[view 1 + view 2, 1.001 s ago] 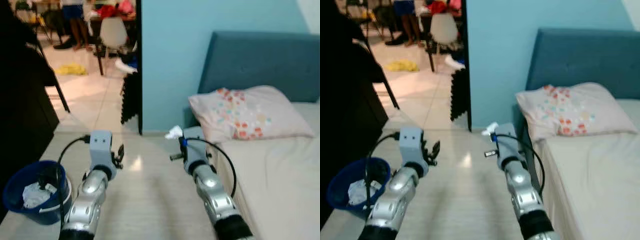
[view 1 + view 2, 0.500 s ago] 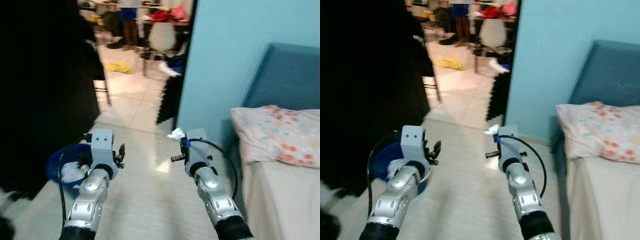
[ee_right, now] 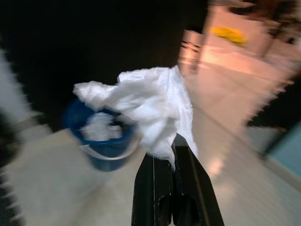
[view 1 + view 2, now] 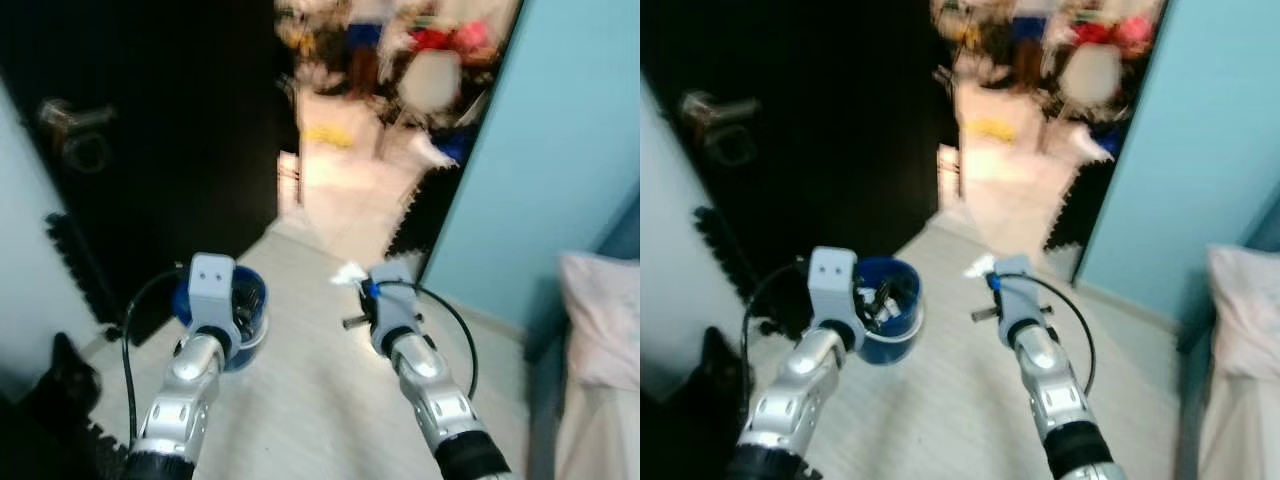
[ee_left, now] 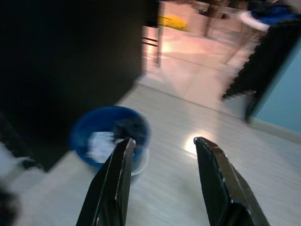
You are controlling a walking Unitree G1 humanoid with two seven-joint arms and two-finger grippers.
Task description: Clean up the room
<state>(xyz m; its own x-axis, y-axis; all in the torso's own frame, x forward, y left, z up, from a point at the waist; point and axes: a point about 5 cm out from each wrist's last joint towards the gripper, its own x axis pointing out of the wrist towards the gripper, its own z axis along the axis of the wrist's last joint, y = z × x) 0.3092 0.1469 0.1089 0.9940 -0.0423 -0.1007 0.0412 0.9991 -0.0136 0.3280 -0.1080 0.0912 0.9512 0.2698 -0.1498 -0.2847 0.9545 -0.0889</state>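
While right gripper [image 3: 171, 153] pinches white tissue [image 3: 141, 106], left gripper [image 5: 162, 141] gapes — blue bucket [image 5: 110, 139] beyond.

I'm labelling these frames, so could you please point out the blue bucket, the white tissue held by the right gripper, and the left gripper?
blue bucket [image 5: 109, 123]: left wrist view, its rim.
white tissue [image 3: 146, 101]: right wrist view, middle of the crumpled wad.
left gripper [image 5: 162, 141]: left wrist view, midway between its fingertips.
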